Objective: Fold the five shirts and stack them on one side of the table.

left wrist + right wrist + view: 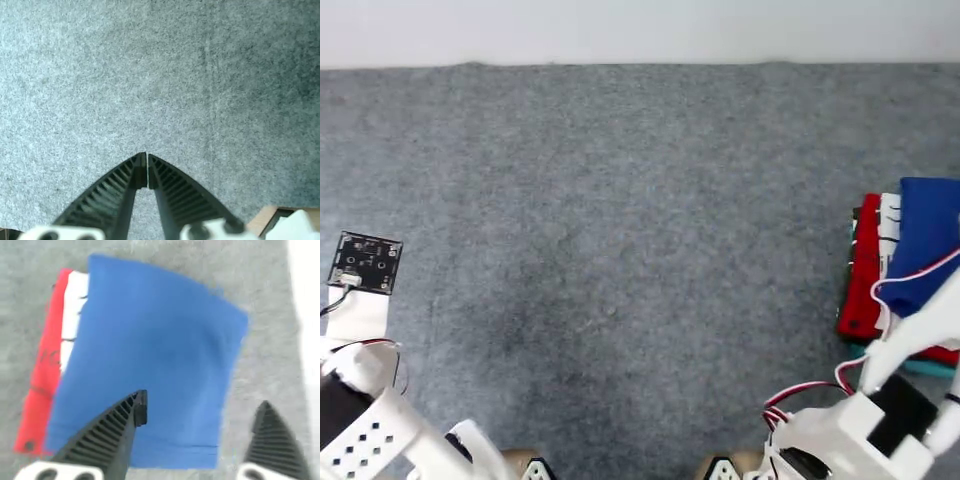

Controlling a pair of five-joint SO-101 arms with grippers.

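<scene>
The high view looks straight down on the grey table [620, 200]. The 2 wrist views face down from close: the left gripper [148, 162] view at bare table, the right gripper [202, 405] view at the shirt stack [150, 350], which the high view shares at the table's right edge.

The shirt stack [920, 240] lies on the table [620, 220], far right.

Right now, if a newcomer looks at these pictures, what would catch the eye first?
First comes the bright stack of folded shirts at the right edge of the grey table, with the blue shirt on top and a red shirt showing beneath it. The right gripper hangs open above the blue shirt. The left gripper is shut over the grey table, far from the stack.
</scene>
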